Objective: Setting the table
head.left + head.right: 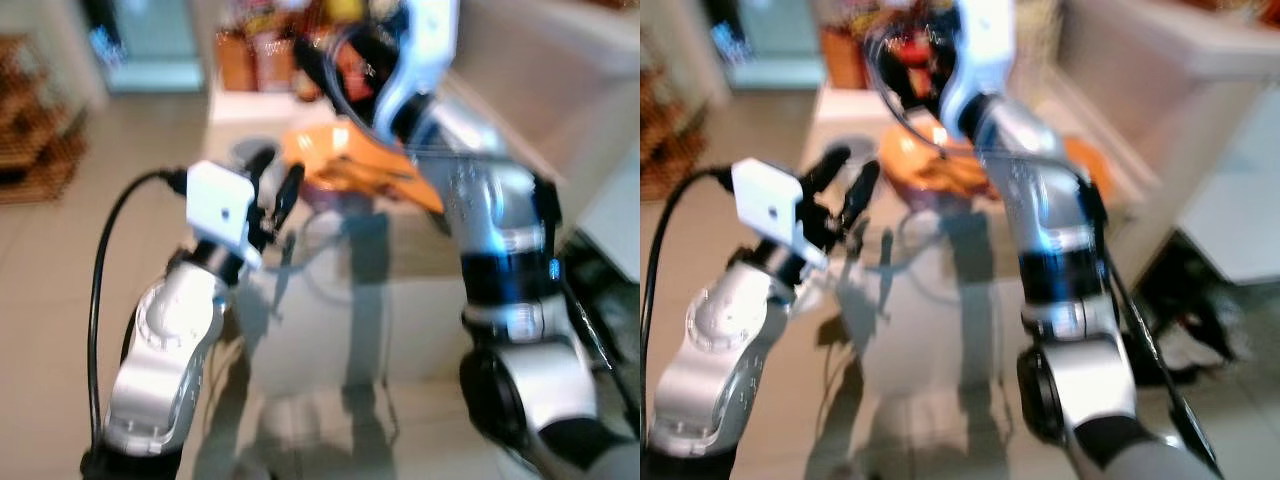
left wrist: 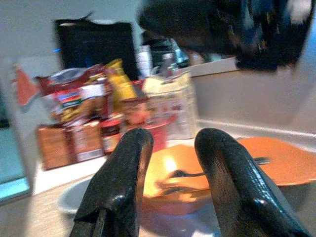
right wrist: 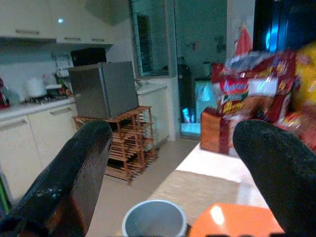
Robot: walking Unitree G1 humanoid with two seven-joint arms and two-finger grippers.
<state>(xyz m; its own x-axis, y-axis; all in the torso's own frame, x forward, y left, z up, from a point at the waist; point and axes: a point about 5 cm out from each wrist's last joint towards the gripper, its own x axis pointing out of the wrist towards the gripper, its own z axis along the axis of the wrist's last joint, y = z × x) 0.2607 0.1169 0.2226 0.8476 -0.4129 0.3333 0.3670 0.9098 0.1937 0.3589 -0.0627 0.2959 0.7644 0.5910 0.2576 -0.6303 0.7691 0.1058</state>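
Observation:
An orange bowl holding dark cutlery stands on the pale table, with an orange plate beside it and a grey bowl on its other side. My left gripper hovers just in front of the orange bowl, open, with nothing between its fingers. My right arm reaches up over the table from the right. Its gripper is wide open and empty, above the grey bowl and the edge of the orange ware. The eye views are blurred.
Food packets and jars crowd the far end of the table. A wooden rack with a small grey fridge stands to the left on the tiled floor. A pale counter runs along the right.

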